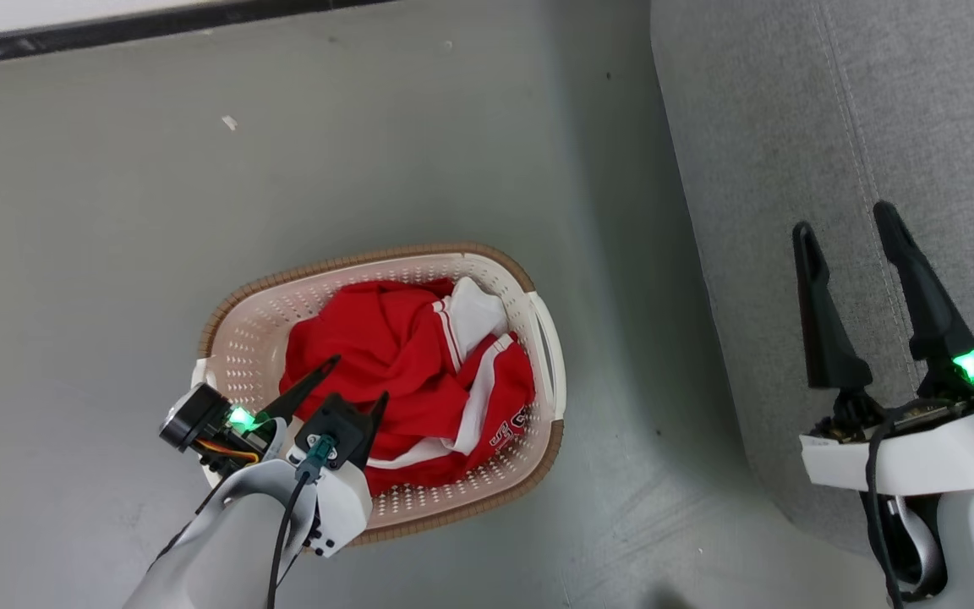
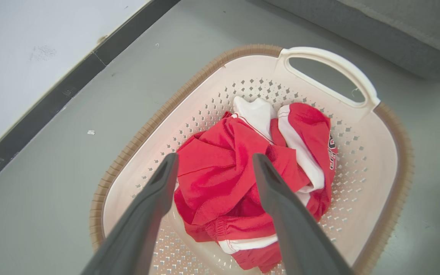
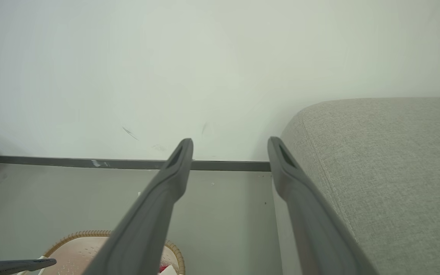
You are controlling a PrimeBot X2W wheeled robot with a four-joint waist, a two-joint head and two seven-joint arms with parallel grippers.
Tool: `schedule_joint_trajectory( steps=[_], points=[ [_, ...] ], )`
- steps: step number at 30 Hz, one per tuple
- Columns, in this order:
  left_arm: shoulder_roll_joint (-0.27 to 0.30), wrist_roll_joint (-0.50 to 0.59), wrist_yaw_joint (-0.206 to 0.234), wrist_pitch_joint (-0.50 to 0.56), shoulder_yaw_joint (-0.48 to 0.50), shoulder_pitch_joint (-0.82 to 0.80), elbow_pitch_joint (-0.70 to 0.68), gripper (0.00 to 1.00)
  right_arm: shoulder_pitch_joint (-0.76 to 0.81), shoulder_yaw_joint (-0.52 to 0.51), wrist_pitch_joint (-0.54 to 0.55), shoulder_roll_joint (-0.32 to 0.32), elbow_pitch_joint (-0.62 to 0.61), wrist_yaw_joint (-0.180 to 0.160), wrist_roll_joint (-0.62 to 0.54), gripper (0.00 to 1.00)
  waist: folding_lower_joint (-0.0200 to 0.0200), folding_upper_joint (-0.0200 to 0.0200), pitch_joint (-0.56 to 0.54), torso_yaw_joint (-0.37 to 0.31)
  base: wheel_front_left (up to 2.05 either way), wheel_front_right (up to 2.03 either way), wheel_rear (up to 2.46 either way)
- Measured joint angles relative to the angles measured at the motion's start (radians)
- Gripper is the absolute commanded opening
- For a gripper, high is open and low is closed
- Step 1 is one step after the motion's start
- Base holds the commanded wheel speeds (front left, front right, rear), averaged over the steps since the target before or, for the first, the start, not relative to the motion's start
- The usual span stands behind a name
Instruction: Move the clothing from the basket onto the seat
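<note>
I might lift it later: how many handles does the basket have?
2. One handle on the basket faces the seat; the other handle is on the opposite side, mostly hidden behind the left gripper.

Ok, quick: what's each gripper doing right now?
Left gripper: open, empty, over the red white-striped clothing in the cream perforated plastic basket.
Right gripper: open, empty, near the grey fabric seat.

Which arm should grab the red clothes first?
The left one, probably. The left claw, open, hangs right above the clothing in the basket; the right claw, also open, is by the seat, away from the basket.
</note>
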Motion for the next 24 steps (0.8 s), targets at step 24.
schedule_joint_trajectory(
  steps=[24],
  points=[
    [0.007,0.016,0.054,-0.009,0.030,-0.162,0.114,1.00,-0.212,0.040,0.000,-0.001,-0.008,0.000,0.091,1.00,0.0000,0.0000,0.260,-0.128,0.00,0.00,0.00]
  ],
)
